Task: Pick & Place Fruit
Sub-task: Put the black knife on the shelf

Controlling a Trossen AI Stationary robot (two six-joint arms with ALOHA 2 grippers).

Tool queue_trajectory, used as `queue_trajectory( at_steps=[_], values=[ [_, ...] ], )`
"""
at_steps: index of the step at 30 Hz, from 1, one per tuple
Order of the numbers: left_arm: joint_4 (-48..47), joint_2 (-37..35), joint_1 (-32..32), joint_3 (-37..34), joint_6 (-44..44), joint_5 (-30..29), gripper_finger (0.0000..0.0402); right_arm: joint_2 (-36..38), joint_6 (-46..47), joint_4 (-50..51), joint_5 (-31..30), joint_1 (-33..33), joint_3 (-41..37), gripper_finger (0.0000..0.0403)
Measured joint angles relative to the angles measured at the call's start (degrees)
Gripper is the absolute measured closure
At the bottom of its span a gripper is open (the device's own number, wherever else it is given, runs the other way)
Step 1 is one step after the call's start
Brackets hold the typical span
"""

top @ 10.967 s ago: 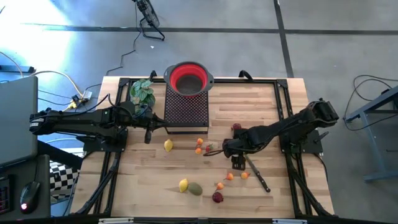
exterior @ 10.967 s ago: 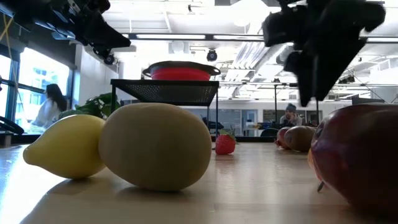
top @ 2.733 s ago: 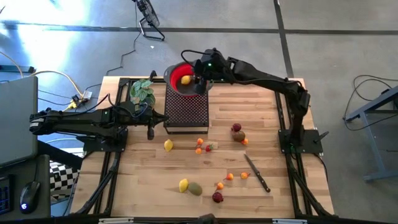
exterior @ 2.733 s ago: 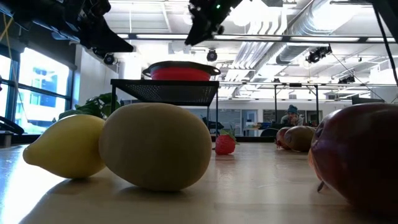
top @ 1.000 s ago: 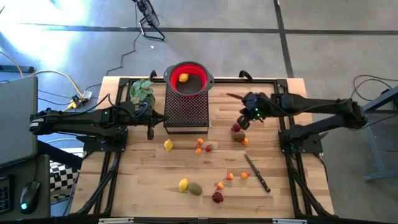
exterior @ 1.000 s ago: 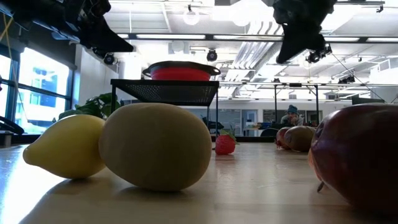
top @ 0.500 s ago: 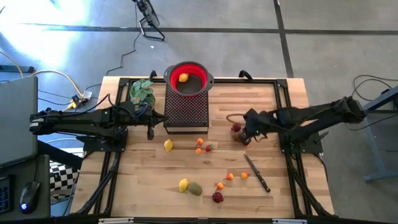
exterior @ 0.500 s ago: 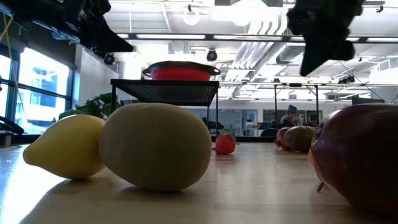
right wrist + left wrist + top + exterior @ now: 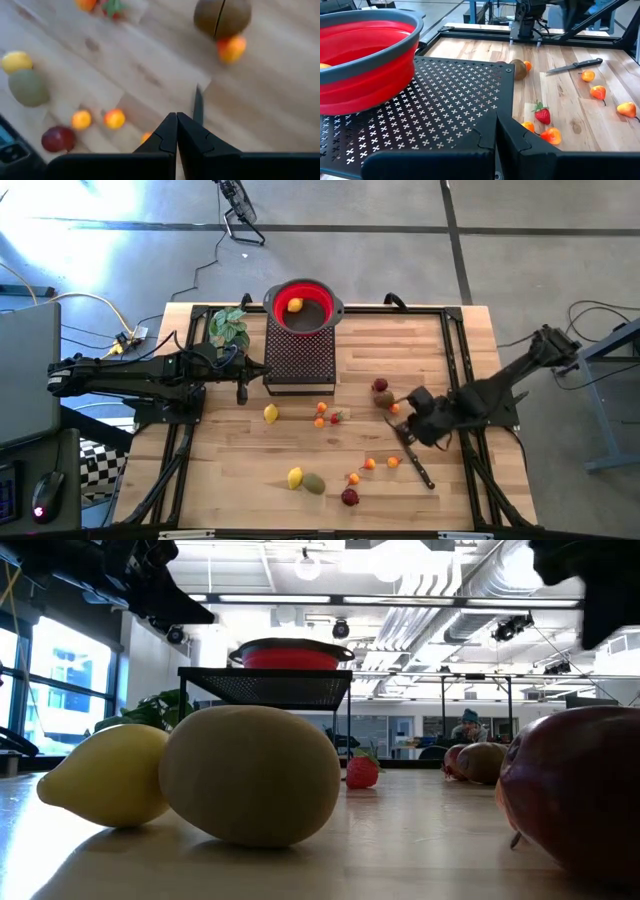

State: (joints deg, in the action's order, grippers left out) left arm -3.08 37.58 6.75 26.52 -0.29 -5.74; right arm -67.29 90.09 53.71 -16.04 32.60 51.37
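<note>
Above knife, right pincer pressed together, empty; left pincer together beside black rack.

The right arm's tool now hangs over the black-handled knife on the right part of the wooden tabletop, its fingers pressed together. Eleven seconds ago it hovered lower and farther left among the scattered fruit; then it reached up over the red collapsible bowl on the black perforated stand, and afterwards swung back down past the brown kiwi. A small yellow-orange fruit now lies in that bowl, which held none at the start.
</note>
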Motion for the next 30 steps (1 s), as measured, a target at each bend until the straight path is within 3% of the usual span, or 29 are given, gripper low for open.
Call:
queue_trajectory(
  at_steps=[4, 9, 15, 24, 30],
  values=[
    [-0.01, 0.00, -0.01, 0.00, 0.02, 0.00, 0.0402, -2.63, 8.63, 0.07, 3.63, 5.75, -0.01, 0.0401],
    [-0.01, 0.00, 0.01, 0.00, -0.01, 0.02, 0.0402, -7.15, 17.14, 0.09, 12.76, 10.76, 0.00, 0.0401],
    [-0.01, 0.00, -0.01, 0.00, 0.02, 0.04, 0.0402, -11.99, 21.17, -1.00, 21.86, 16.02, 0.00, 0.0401],
    [-0.03, 0.00, -0.01, 0.00, -0.01, 0.07, 0.0402, -17.38, 21.09, -2.74, 26.41, 18.89, 0.00, 0.0395],
    [-0.05, 0.00, 0.00, 0.00, 0.01, 0.09, 0.0402, -19.95, 19.18, -5.84, 22.43, 19.53, 0.00, 0.0323]
  ],
)
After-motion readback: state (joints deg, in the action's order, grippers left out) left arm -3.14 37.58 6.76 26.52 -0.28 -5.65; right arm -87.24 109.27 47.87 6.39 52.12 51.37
